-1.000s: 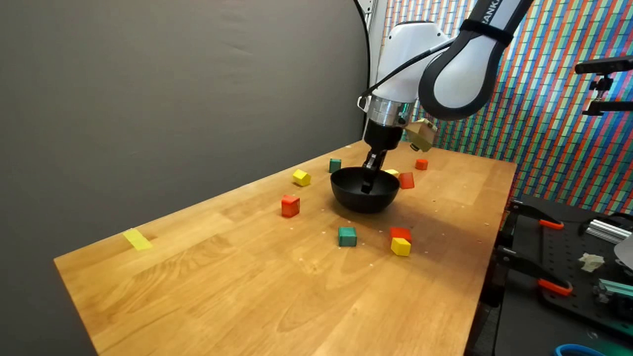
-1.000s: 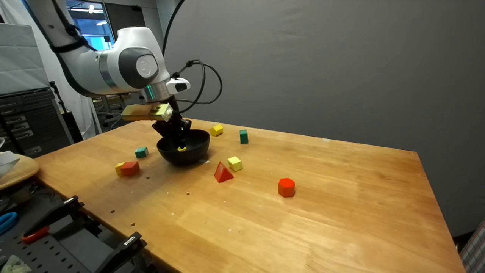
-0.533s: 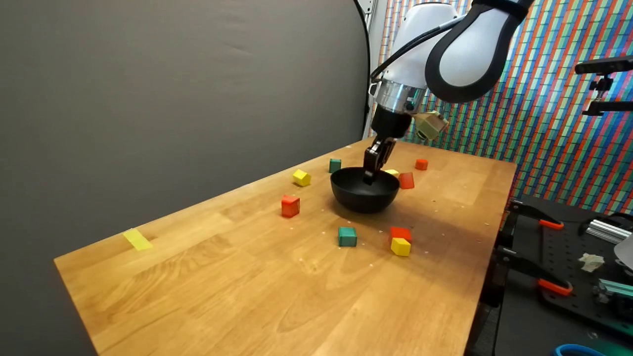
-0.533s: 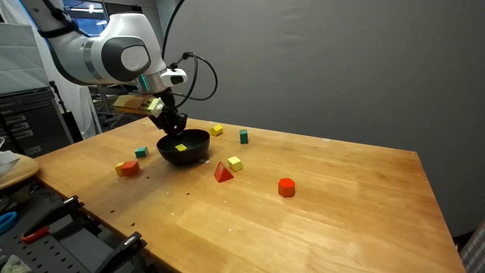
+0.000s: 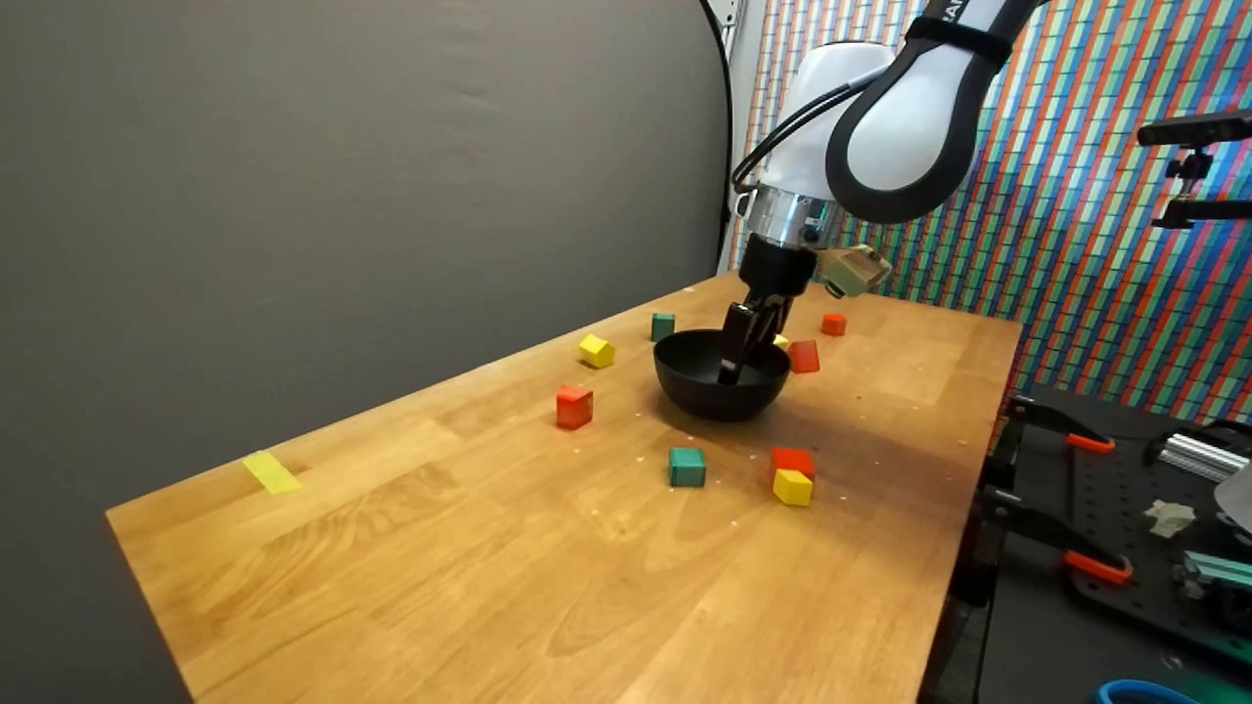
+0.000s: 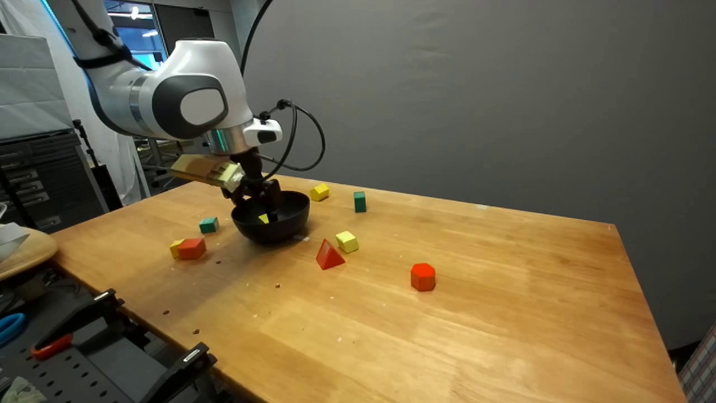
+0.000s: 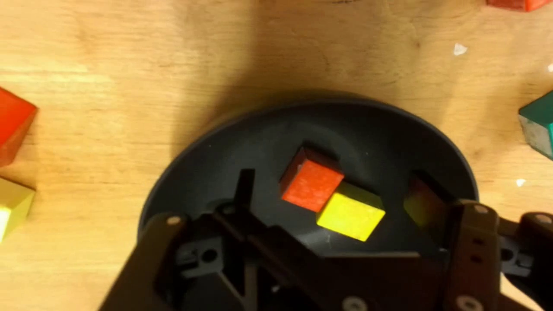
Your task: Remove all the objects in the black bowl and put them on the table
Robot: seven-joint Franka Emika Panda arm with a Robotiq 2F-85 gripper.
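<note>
The hand (image 7: 335, 192) stands in the black bowl (image 7: 246, 147) with its fingers (image 7: 423, 203) spread, and in the wrist view the red block (image 7: 312, 181) and yellow block (image 7: 352, 212), apparently touching, lie between them, their row slanting across the gap, so closing would likely press both.

In neither exterior view can I see the red block (image 7: 312, 185) inside the black bowl (image 6: 272, 235); its yellow block (image 6: 263, 219) shows as a mere sliver in an exterior view. On my wrist view the gripper (image 7: 335, 194), itself blurred, hides part of the bowl's rim. A green block (image 7: 541, 125), a second red block (image 7: 12, 125), a third red block (image 7: 514, 4) and a second yellow block (image 7: 14, 205) are cut off there. White flecks (image 7: 460, 49) on the desk (image 5: 548, 606) are too small to identify, and each exterior view crops the desk corner nearest the camera.
</note>
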